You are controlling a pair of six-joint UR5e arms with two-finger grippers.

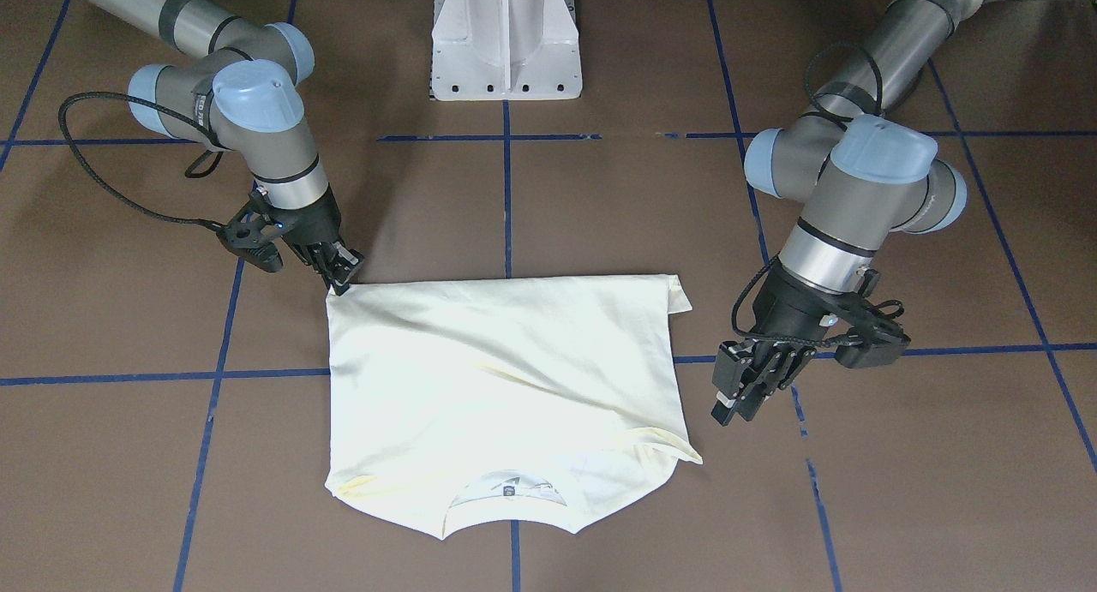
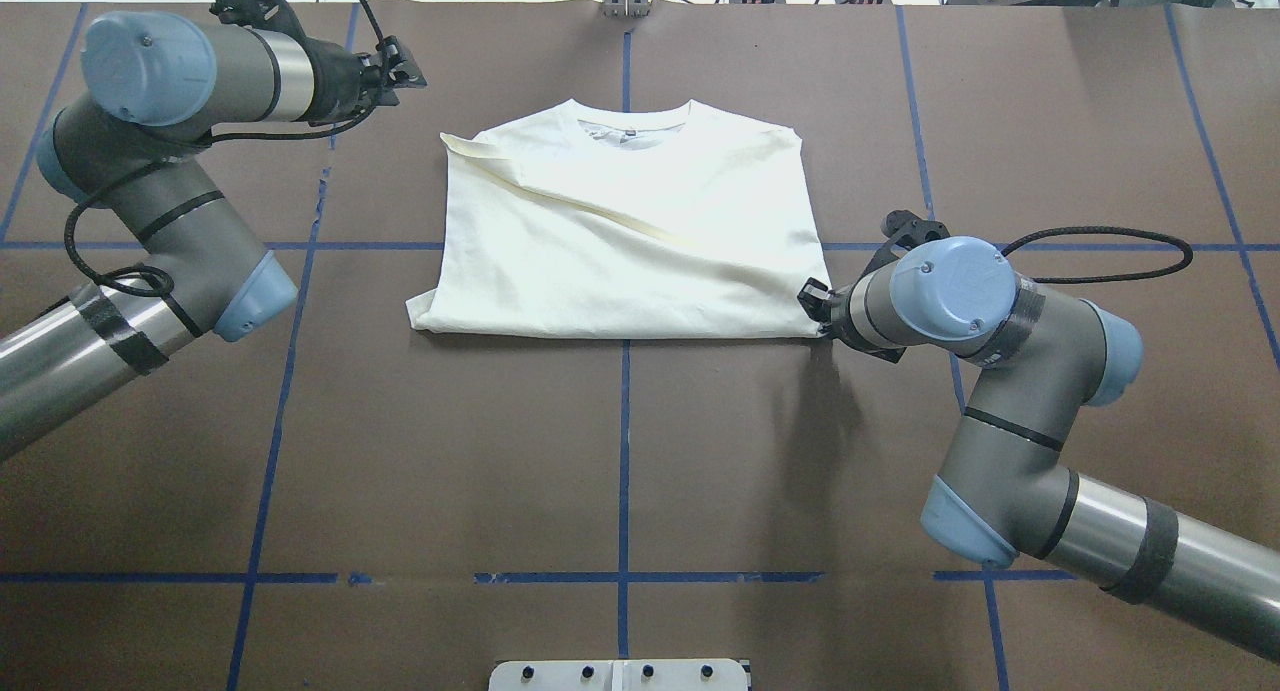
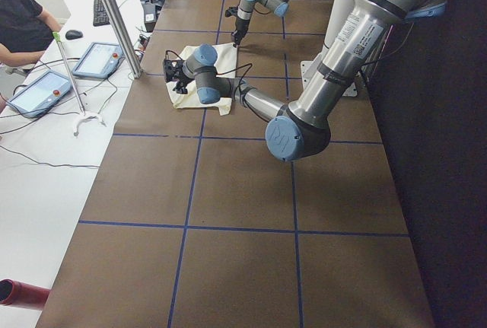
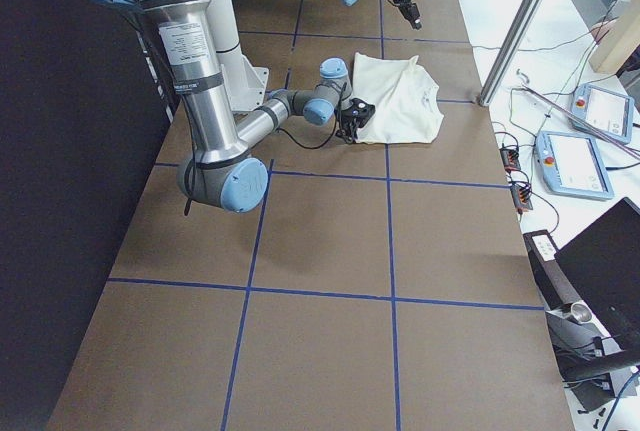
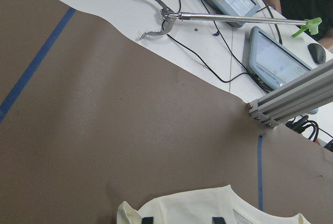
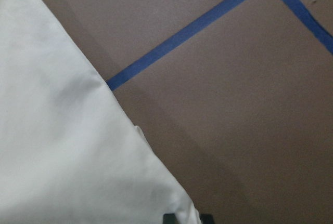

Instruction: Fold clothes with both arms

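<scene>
The cream-white T-shirt (image 1: 497, 378) lies folded and flat at the table's middle (image 2: 630, 241), neckline (image 2: 630, 131) toward the far edge. Its neckline print is visible. My right gripper (image 1: 343, 279) sits low at the shirt's near corner on my right (image 2: 812, 306). In the right wrist view its fingertips (image 6: 169, 218) stand close together around the cloth's corner (image 6: 62, 156). My left gripper (image 1: 733, 399) is open and empty. It hovers off the shirt beside the far corner on my left (image 2: 400, 66). The left wrist view shows its tips apart above the shirt's edge (image 5: 208, 208).
The white pedestal base (image 1: 506, 52) stands at the near table edge. Blue tape lines (image 2: 625, 451) grid the brown table. Beyond the far edge are an aluminium post (image 5: 291, 99), a grabber tool (image 5: 166, 16), teach pendants (image 3: 99, 58) and a seated operator (image 3: 23, 23).
</scene>
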